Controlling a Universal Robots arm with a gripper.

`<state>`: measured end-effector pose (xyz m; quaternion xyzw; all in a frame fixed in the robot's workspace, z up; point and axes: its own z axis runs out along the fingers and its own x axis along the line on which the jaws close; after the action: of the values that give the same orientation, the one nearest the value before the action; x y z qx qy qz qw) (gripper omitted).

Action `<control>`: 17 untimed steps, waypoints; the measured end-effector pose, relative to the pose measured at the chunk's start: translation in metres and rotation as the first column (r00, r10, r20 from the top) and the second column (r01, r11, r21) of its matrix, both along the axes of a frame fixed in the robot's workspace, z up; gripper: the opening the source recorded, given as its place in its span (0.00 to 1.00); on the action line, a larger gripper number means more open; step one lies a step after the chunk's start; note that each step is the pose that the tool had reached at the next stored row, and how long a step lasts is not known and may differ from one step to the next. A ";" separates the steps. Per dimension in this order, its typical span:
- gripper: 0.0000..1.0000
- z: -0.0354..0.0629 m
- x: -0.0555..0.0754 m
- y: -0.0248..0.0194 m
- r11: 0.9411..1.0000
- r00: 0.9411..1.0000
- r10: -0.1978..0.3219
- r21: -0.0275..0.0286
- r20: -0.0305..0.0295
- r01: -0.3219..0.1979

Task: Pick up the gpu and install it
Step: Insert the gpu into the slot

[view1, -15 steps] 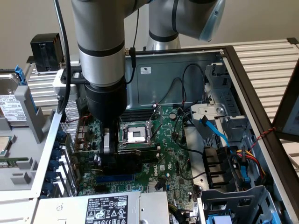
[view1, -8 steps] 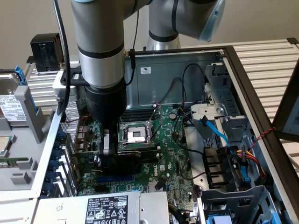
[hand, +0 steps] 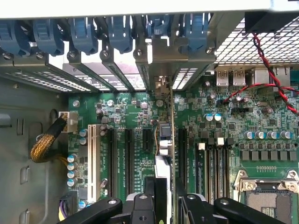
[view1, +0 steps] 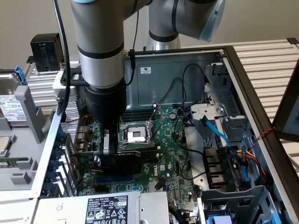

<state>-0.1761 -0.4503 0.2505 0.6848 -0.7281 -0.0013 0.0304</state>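
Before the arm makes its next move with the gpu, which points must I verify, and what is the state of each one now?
1. Gpu held by gripper: ok, it is shut on the card from both sides.
2. Card upright: ok, it stands edge-on over the motherboard.
3. Bracket at the rear openings: ok, it appears to reach them.
4. Card fully seated: cannot tell, its lower edge is hidden.
5. Red-black wire clear of the card: ok, it lies apart.
6. Braided cable clear: ok, it is also apart.
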 end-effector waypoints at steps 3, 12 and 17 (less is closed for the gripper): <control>0.27 0.0041 0.000 0.0000 1.000 1.000 0.000 0.000 0.000 0.000; 0.27 0.0090 0.000 -0.0004 1.000 1.000 0.000 0.000 0.011 0.000; 0.27 0.0089 -0.002 -0.0006 1.000 1.000 0.000 0.001 0.015 0.000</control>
<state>-0.1785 -0.4509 0.2594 0.6848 -0.7283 0.0035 0.0245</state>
